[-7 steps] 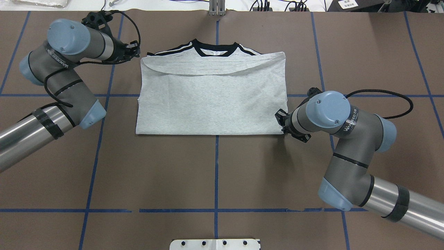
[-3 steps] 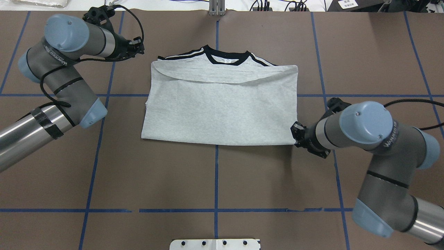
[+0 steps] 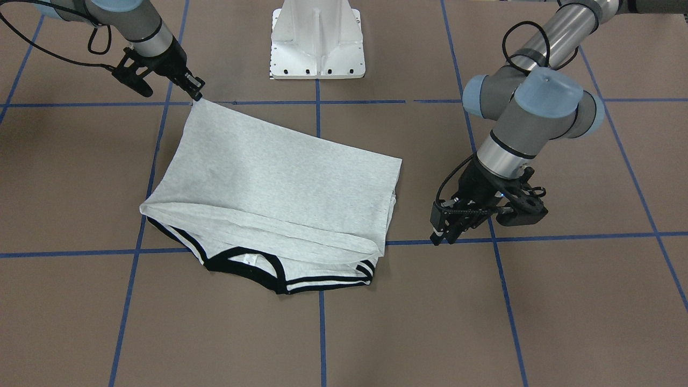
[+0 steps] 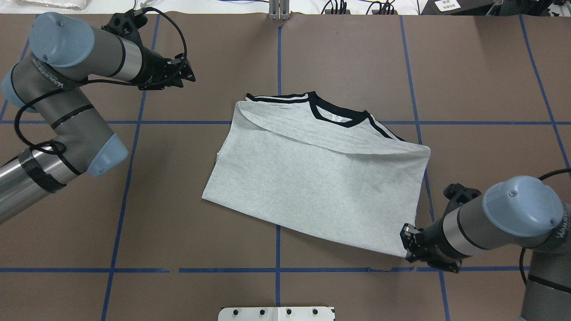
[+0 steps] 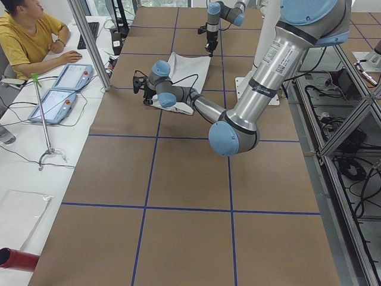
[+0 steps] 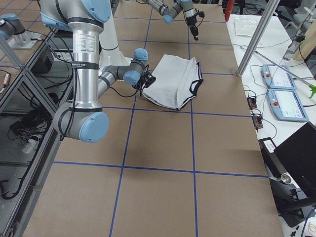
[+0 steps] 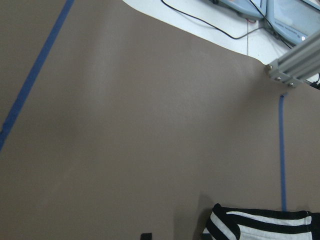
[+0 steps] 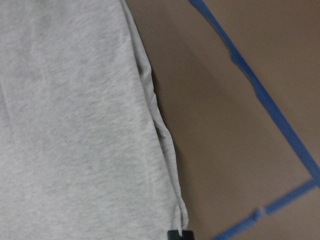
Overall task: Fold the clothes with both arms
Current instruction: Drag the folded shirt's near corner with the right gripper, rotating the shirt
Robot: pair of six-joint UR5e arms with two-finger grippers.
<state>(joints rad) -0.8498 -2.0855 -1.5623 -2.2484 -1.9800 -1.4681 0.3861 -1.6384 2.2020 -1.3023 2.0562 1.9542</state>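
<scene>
Step in hand, as I read it: repositioning the half-folded T-shirt (image 4: pixel 312 183) btwn folds. It lies on the table (image 4: pixel 178 232) folded once, hem brought up just short of the black collar (image 4: pixel 339 118), print hidden, and the whole piece sits skewed to the blue tape lines (image 4: pixel 276 270).

R gripper (image 4: pixel 408 243) is pinched on the shirt's corner at the fold end. In the front-facing view the cloth draws up to a small peak right at the fingertips, and the R wrist cam shows the stacked edge layers running straight into the black tip. From this hand the shirt fans out ahead and across toward the other arm, collar at the far end.

L gripper (image 4: pixel 189 73) carries nothing and touches no cloth. Its jaws stand part open. The striped shoulder corner lies near it, off to the R-arm side and a bit back toward the robot; its wrist cam catches just that corner at the lower edge.

Next move, my guess: set the shirt square and flat, let the corner go without dragging the layers apart, then both hands take matching corners on one side for the cross fold. Risk: top layer sliding off the lower one.
</scene>
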